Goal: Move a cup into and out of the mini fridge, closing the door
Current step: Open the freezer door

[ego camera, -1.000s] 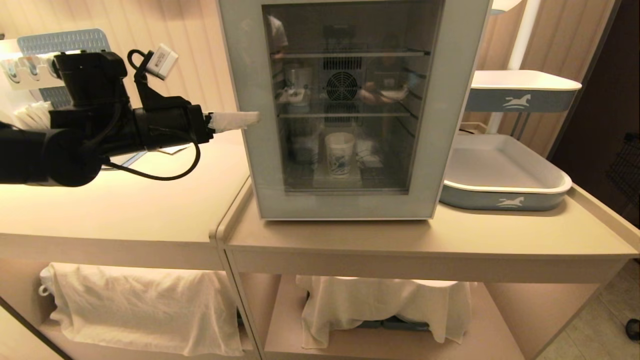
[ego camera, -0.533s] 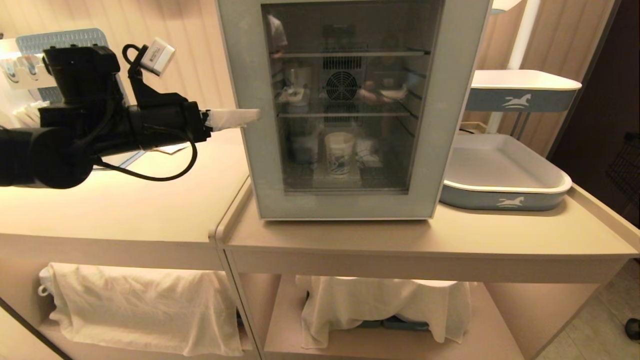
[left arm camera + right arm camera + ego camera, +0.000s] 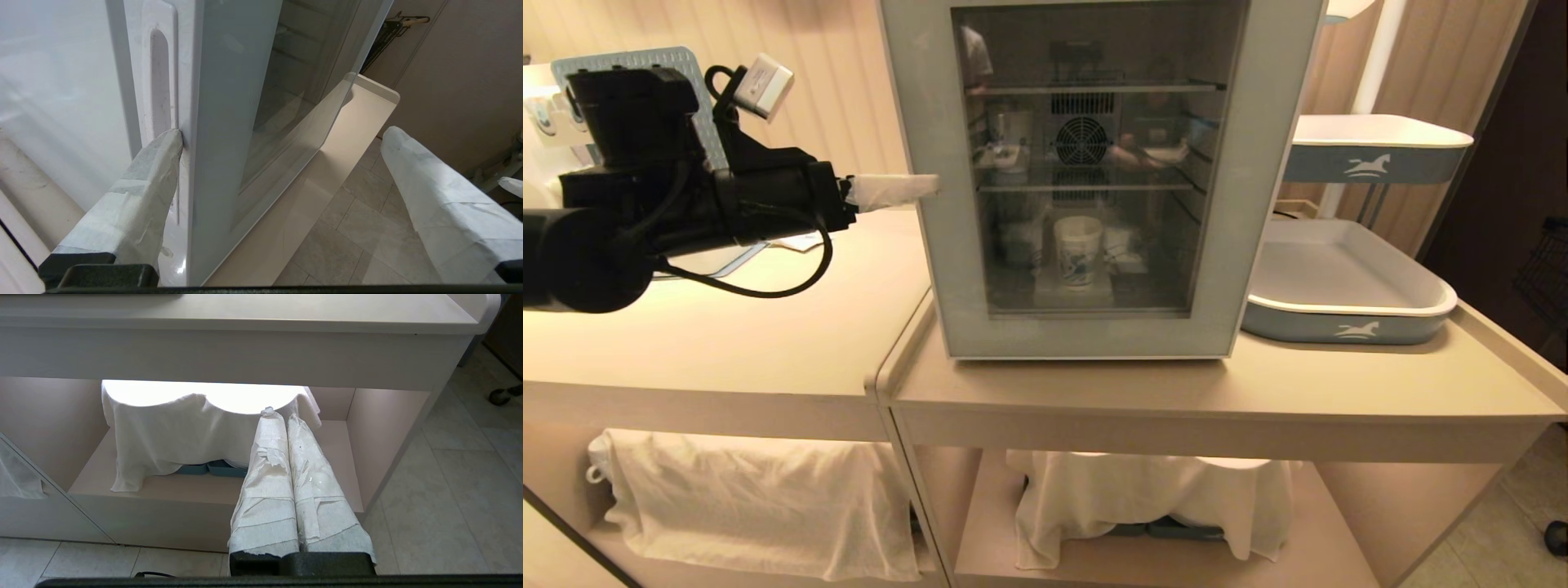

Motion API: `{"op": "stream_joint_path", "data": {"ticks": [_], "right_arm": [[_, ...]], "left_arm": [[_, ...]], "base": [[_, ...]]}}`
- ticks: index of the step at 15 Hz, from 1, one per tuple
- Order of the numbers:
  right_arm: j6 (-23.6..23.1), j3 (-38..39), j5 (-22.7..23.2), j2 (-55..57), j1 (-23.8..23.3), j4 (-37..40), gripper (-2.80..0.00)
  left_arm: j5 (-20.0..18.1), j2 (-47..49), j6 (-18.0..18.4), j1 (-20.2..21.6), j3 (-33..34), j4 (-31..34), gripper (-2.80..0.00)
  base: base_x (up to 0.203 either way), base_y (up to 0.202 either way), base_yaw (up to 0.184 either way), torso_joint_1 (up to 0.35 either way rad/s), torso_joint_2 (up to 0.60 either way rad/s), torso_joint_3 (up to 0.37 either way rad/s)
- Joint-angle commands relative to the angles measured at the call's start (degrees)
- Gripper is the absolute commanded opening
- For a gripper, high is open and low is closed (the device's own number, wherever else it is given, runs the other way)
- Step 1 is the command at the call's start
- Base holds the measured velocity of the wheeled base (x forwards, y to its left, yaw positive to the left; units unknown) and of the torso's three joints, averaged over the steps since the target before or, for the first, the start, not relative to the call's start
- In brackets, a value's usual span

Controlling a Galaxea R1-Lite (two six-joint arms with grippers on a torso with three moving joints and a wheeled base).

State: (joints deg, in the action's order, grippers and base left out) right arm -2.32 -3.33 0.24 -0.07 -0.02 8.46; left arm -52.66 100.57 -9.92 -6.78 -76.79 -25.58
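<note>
- While the door (image 3: 1094, 180) is seen closed, the cup (image 3: 1078, 251) is stood upright on the mini fridge (image 3: 1282, 122) floor.
- At the door's nine o'clock edge, the left tool (image 3: 282, 163) is spread wide, one fingertip (image 3: 169, 143) touching it.
- The right tool (image 3: 286, 416) is pressed together below the bench (image 3: 1258, 392).

Setting: a café-style drinks and service station, indoors. Evidence: a pale counter (image 3: 768, 327) of two joined units, open shelves beneath holding stock under white cloths (image 3: 760, 498); a glass-doored mini fridge (image 3: 1094, 180) at 12 o'clock; blue-and-white serving trays (image 3: 1347, 286) with a horse logo at 2 o'clock, one raised on a stand. Further: a blue rack of cups and sachets (image 3: 629, 69) at 10 o'clock, ribbed wall panelling behind, tiled floor (image 3: 470, 477).
</note>
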Motion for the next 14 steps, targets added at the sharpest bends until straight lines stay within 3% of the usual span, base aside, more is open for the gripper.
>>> {"op": "stream_joint_path", "data": {"ticks": [1,8,14], "right_arm": [[-0.06,-0.01,0.02,-0.01,0.07,0.07,-2.8],[-0.06,-0.01,0.02,-0.01,0.05,0.07,-2.8],[-0.06,-0.01,0.02,-0.01,0.02,0.07,-2.8]], "left_arm": [[-0.4,-1.12,-0.12,0.0,1.25,-0.17,0.0],[-0.45,-3.9,-0.6,-0.44,4.52,-0.25,0.0],[-0.51,-3.23,1.23,1.15,4.37,-0.79,0.0]], "base": [[0.0,0.0,0.0,0.0,0.0,0.0],[0.0,0.0,0.0,0.0,0.0,0.0],[0.0,0.0,0.0,0.0,0.0,0.0]]}}
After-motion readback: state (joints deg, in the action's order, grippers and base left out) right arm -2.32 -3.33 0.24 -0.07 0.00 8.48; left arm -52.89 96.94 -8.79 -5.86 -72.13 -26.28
